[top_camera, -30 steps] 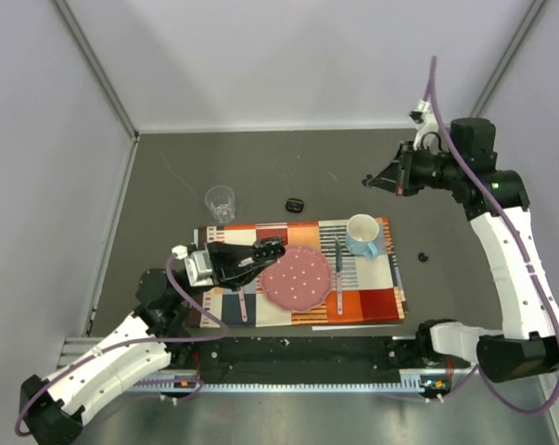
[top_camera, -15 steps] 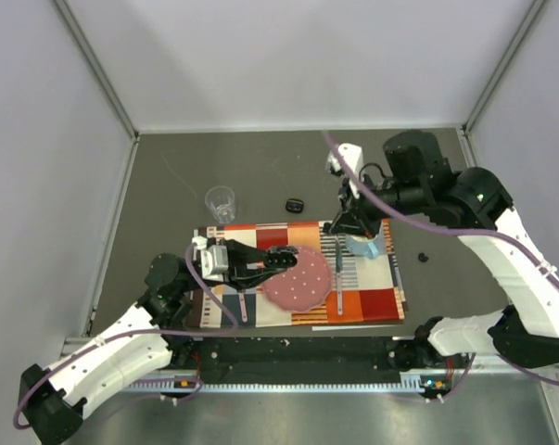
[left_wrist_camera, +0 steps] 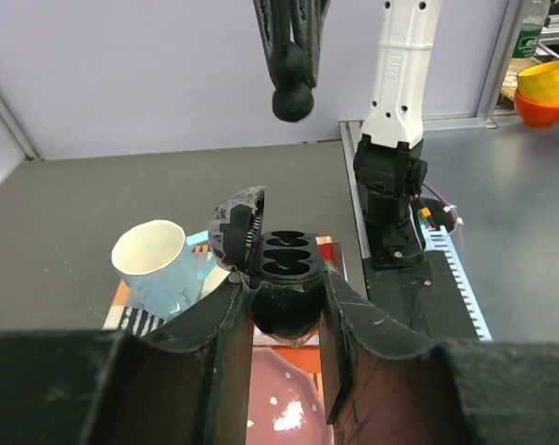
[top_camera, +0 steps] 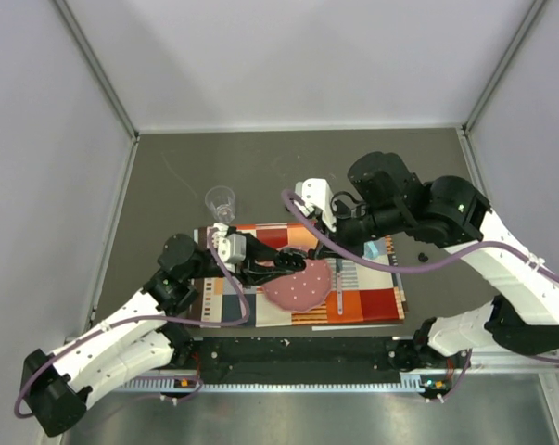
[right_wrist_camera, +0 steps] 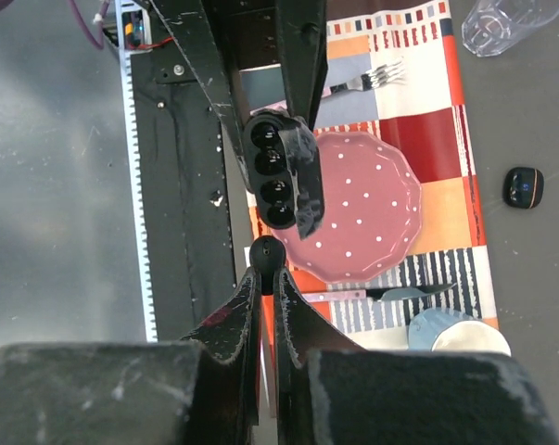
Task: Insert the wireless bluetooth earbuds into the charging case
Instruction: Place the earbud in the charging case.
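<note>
The charging case hangs over the plate on the placemat, an earbud above it, the mug to the plate's right.

The top view looks down from above and behind the arm bases, far enough off to take in the whole table. The left wrist camera sits well above the table and faces nearly level toward the right arm's base. The right wrist camera faces straight down, close above the plate. All three views share the open charging case and the plate. Both wrist views also catch the earbud.
</note>
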Motion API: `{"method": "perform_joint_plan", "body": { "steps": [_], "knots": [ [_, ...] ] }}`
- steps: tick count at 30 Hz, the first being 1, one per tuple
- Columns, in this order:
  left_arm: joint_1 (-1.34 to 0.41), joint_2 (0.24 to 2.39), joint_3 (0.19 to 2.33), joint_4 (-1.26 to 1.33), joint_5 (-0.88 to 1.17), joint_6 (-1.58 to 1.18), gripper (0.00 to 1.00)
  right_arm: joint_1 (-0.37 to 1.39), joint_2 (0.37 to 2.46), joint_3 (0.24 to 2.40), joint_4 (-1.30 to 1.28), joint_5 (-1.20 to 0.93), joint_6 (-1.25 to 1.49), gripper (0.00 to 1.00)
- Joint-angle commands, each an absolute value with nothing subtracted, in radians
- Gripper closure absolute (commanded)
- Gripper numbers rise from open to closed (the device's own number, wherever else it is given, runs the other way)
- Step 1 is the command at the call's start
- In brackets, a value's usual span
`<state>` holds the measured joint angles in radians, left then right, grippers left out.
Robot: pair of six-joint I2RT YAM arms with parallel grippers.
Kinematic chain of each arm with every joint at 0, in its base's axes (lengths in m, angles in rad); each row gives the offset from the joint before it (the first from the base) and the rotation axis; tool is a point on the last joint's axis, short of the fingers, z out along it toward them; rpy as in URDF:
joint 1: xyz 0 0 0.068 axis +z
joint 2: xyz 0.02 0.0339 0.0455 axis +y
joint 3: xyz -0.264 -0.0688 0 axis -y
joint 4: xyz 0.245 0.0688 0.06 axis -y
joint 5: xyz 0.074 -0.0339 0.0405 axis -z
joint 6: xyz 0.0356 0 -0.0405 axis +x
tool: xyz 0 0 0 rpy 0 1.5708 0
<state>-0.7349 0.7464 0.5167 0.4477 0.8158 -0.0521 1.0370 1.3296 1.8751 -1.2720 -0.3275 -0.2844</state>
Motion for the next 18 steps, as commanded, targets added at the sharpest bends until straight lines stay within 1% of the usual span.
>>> {"method": "perform_joint_plan", "body": {
  "steps": [1,5,18],
  "knots": [
    [-0.732,0.768,0.574,0.454,0.861,-0.058,1.0,1.078,1.365,1.911,-1.269,-0.284,-0.302,1.0],
    [-0.732,0.781,0.587,0.448,0.876,-0.066,1.0,1.112,1.393,1.907,-1.264,-0.273,-0.305,1.0],
    [-0.732,0.83,0.629,0.408,0.946,-0.08,1.0,1.134,1.42,1.887,-1.218,-0.288,-0.314,1.0]
  ]
}}
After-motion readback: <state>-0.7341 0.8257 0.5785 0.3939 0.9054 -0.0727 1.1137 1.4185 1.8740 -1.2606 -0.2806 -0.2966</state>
